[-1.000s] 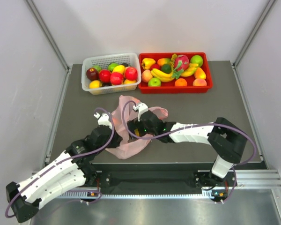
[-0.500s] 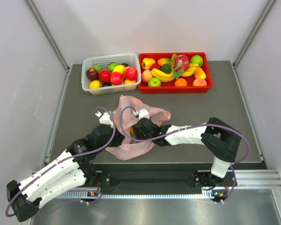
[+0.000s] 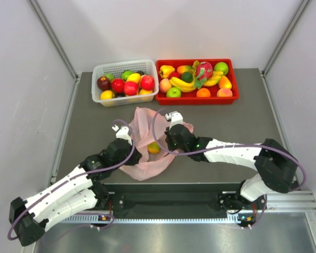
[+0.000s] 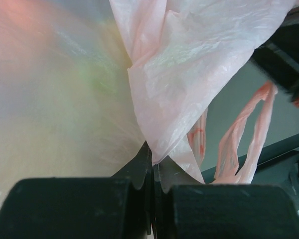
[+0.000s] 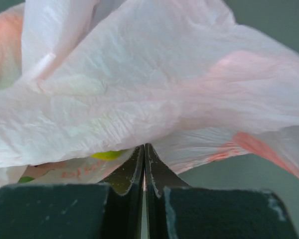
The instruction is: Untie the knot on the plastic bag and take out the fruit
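The pink plastic bag [image 3: 146, 124] lies crumpled on the dark table in front of both arms. My left gripper [image 3: 135, 152] is shut on a fold of its left side; in the left wrist view the film [image 4: 189, 64] rises straight out of the closed tips [image 4: 153, 160]. My right gripper [image 3: 168, 143] is shut on the bag's right edge, film [image 5: 164, 89] draped over its tips [image 5: 144, 149]. Between the two grippers a yellow-orange fruit [image 3: 154, 147] shows inside the bag, and a yellow-green bit [image 5: 107, 155] shows through the film. Two handle strips [image 4: 239, 144] hang loose. I cannot make out the knot.
A white basket [image 3: 97, 71] of mixed fruit stands at the back left, and a red tray [image 3: 235, 79] of fruit at the back right. Metal rails [image 3: 67, 121] run along the table's sides. White walls enclose the space.
My right gripper has gone from open to shut and shifted right with the bag's edge. The bag has spread between the grippers, and the fruit now shows. The left gripper stays shut on the bag.
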`<state>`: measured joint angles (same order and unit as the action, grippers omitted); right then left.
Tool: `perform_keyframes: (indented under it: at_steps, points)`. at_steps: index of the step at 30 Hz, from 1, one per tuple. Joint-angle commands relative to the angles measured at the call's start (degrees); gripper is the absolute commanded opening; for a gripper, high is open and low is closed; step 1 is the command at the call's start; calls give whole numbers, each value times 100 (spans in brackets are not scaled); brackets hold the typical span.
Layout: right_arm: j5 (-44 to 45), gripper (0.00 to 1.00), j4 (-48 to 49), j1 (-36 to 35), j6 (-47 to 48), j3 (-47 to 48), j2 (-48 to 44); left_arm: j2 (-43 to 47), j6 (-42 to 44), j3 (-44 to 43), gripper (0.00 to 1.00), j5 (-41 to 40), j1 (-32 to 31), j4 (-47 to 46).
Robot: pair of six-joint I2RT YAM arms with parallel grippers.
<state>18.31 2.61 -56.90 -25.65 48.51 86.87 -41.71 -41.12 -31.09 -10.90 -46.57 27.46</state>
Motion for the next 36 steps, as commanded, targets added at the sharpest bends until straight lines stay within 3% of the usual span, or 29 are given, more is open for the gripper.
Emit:
perform_keyframes:
  at_steps: [1,5,6,7,9,10,13,15,18,19,21,24,31,36]
  points:
    - [-55,0,301,171,270,-166,-495,-144,157,112,0,61,-2,-391]
    - [-431,0,319,302,420,-351,-917,-214,219,103,0,70,-10,-479]
    - [-616,7,336,355,464,-369,-1013,-214,228,112,0,61,-2,-496]
    - [-870,31,276,347,499,-317,-1014,-232,245,121,0,44,-2,-514]
    - [-1196,48,248,338,552,-255,-909,-293,263,165,0,35,-10,-531]
    - [-1354,63,283,303,561,-202,-848,-328,228,200,0,17,-10,-558]
    - [-1443,74,406,128,517,-97,-514,-521,131,296,0,35,-98,-715]
    - [-1505,75,530,-31,456,-35,-294,-627,87,367,0,-26,-203,-777]
    - [-1549,64,591,-347,420,62,-162,-663,17,376,0,-237,-318,-751]
    - [-1558,56,574,-426,386,36,-153,-645,8,367,0,-272,-318,-743]
    - [-1506,54,617,-655,333,-52,-232,-575,-10,384,0,-351,-336,-760]
    - [-1093,59,609,-743,324,-149,-241,-566,-45,481,0,-361,-336,-874]
    - [31,89,390,-743,1025,438,452,-715,-45,446,0,-387,-353,-883]
    - [-20,92,661,-638,1439,677,937,-645,-45,455,0,-431,-371,-866]
